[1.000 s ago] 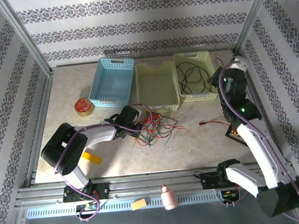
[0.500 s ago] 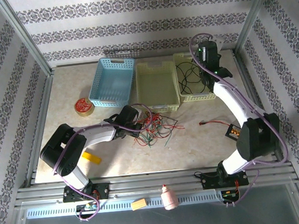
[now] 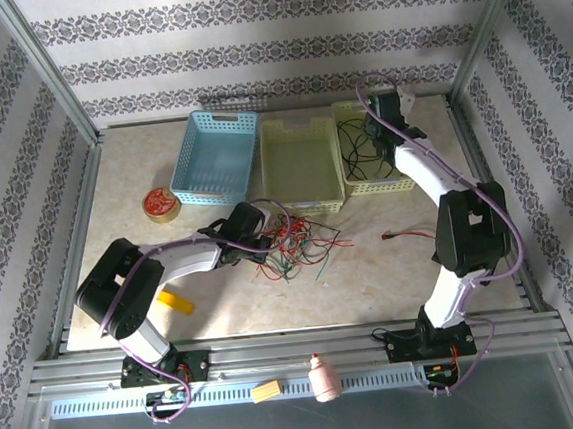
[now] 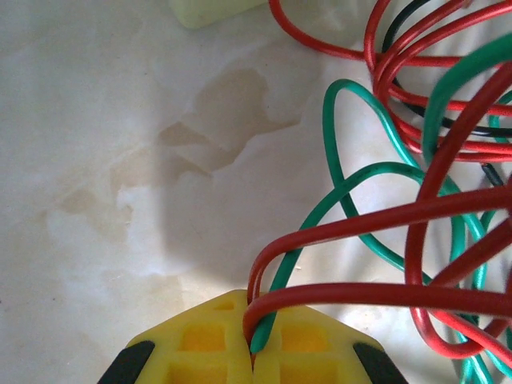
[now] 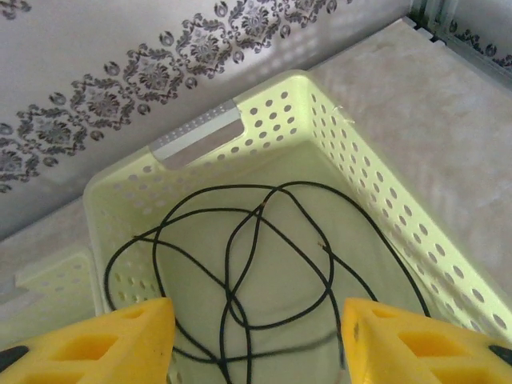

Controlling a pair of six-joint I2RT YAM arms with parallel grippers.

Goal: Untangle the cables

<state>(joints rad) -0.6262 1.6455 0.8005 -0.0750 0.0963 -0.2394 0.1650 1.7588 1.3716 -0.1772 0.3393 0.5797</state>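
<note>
A tangle of red, green and black cables (image 3: 294, 244) lies mid-table. My left gripper (image 3: 255, 227) sits at the tangle's left edge. In the left wrist view my left gripper (image 4: 253, 314) is shut on a red cable (image 4: 384, 296) and a green cable (image 4: 352, 180) together, just above the tabletop. My right gripper (image 3: 386, 115) hangs over the right pale green basket (image 3: 404, 179). In the right wrist view my right gripper (image 5: 256, 344) stands open with nothing between the fingers. Loose black cables (image 5: 240, 240) lie looped on the floor of that basket (image 5: 200, 128) below it.
A blue basket (image 3: 214, 156) and a second pale green basket (image 3: 306, 205) stand at the back. A red tape roll (image 3: 159, 203) and a yellow block (image 3: 177, 302) lie at the left. A short red-tipped wire (image 3: 407, 233) lies right of the tangle.
My right arm has swung from the table's right side to over the right basket, and its jaws have opened. The left arm has stayed still, shut on the cables.
</note>
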